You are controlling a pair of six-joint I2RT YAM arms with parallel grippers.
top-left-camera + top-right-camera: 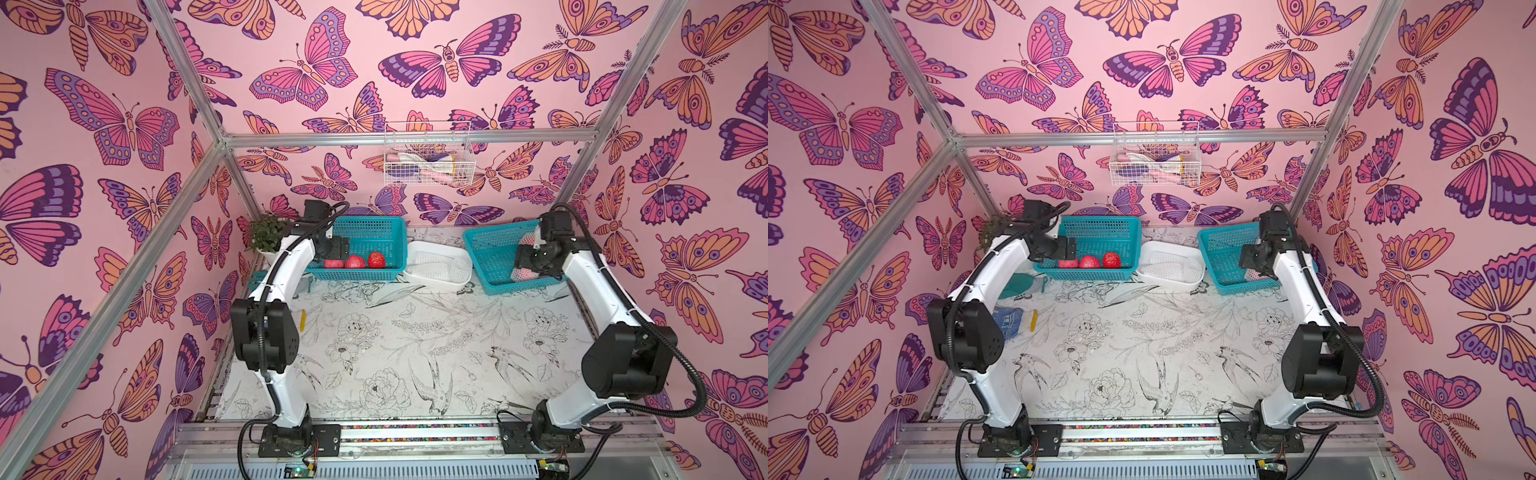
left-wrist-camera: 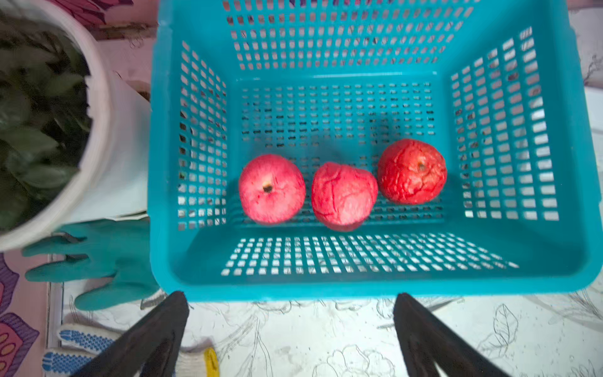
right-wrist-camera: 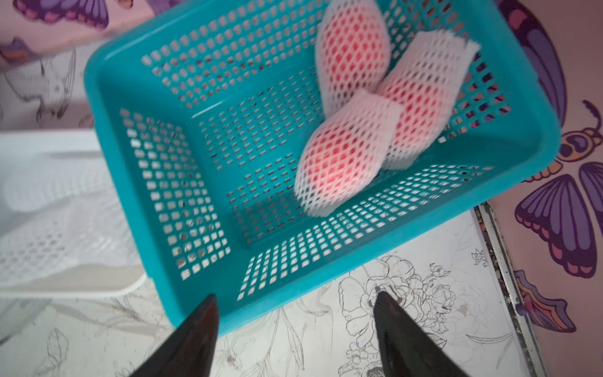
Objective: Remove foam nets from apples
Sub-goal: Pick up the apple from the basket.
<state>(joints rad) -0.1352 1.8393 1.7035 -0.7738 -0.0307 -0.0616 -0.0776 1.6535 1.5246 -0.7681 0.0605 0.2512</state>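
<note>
White foam nets (image 3: 375, 107) wrap 3 apples (image 3: 339, 160) in the right teal basket (image 3: 130, 169). 3 bare apples (image 2: 342, 196) lie in the left teal basket (image 2: 326, 287), and loose nets (image 1: 432, 266) fill the white tub (image 1: 436, 284) between the baskets. The left gripper (image 2: 290, 295) and the right gripper (image 3: 295, 295) are both spread apart and empty.

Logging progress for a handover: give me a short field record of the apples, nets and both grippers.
left teal plastic lattice basket: three bare red apples
right teal plastic lattice basket: three red apples in white foam mesh nets
white rectangular plastic tub: between the baskets, holds empty foam nets
left gripper: open, empty, above the left basket
right gripper: open, empty, above the right basket
remaining: three nets to remove
</note>
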